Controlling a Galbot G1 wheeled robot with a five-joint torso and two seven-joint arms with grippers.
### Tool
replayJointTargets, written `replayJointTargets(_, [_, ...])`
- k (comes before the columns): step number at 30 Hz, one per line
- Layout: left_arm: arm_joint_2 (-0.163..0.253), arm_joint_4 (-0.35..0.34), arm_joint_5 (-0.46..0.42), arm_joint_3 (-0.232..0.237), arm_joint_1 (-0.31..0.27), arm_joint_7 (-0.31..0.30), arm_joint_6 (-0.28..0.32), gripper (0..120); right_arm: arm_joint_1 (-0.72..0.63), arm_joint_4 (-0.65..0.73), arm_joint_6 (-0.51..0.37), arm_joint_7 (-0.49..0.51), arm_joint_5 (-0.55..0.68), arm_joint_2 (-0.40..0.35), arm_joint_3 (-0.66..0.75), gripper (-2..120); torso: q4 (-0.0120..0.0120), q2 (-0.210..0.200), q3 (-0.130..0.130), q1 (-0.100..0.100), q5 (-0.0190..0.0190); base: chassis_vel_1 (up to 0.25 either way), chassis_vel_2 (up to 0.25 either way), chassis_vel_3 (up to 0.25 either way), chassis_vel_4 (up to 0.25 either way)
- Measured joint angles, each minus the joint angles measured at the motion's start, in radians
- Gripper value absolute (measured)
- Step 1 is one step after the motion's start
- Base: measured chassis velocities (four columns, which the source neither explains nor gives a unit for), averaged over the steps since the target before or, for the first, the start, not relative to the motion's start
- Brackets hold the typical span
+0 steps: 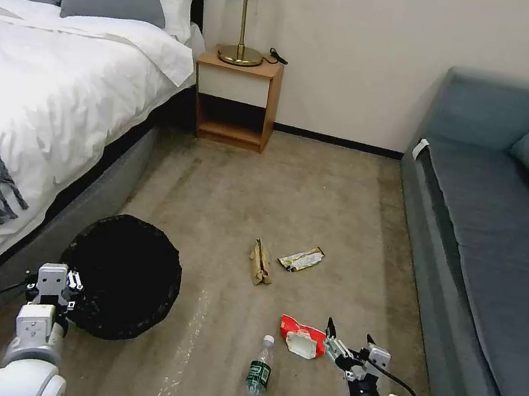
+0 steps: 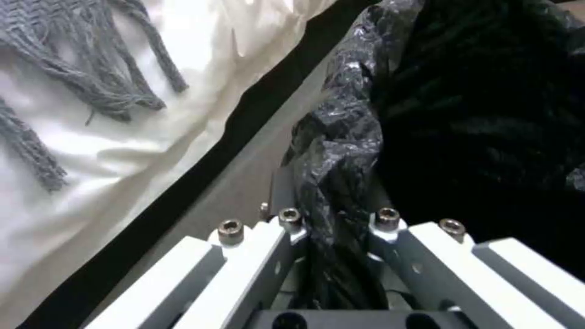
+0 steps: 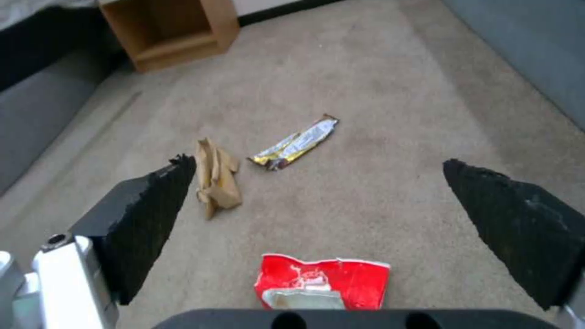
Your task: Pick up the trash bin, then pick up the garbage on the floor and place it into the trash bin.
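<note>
The trash bin (image 1: 121,285) is held up off the carpet (image 1: 293,189) beside the bed (image 1: 45,94), its crinkled black bag folded over the rim and its inside too dark to show any contents. The left gripper (image 1: 70,290) sits at the bin's near rim, and in the left wrist view its fingers are clamped narrowly on a bunched fold of the black liner (image 2: 341,183). To the right of the bin lies the clear bottle (image 1: 258,378), on its side with a white cap and a green label whose writing is too small to read. Just beyond it is the red-white packet (image 1: 302,338), its print illegible, with the right gripper (image 1: 348,342) held just beside and above it, its jaws spread wide. Farther off, side by side, lie the brown crumpled wrapper (image 1: 260,263) and the silver-yellow foil wrapper (image 1: 301,258), lettering unreadable.
</note>
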Motion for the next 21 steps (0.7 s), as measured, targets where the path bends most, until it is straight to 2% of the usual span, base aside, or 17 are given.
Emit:
replayJointTargets(10, [-0.003,-0.027,-0.005,-0.017,0.012,0.012,-0.006,4,0.064,-0.026,-0.061,-0.007,0.001,-0.075,-0.033,100,0.0001,0.0,0.0,0.0,0.0001,0.0,0.0,0.0,0.0])
replayJointTargets(16, [0.011,-0.013,0.005,0.016,-0.017,0.033,-0.006,4,0.115,-0.042,-0.133,-0.027,0.048,-0.135,-0.036,100,-0.0003,0.0,0.0,0.0,0.0,0.0,0.0,0.0,0.0])
replayJointTargets(19, [0.009,-0.013,0.011,0.02,-0.017,0.038,-0.006,4,0.141,-0.056,-0.16,-0.036,0.069,-0.154,-0.047,100,-0.0001,0.0,0.0,0.0,-0.0001,0.0,0.0,0.0,0.0])
replayJointTargets(21, [0.002,-0.025,0.019,0.022,-0.013,0.042,-0.003,4,0.186,-0.086,-0.208,-0.046,0.099,-0.192,-0.083,100,0.0,0.0,0.0,0.0,0.0003,0.0,0.0,0.0,0.0])
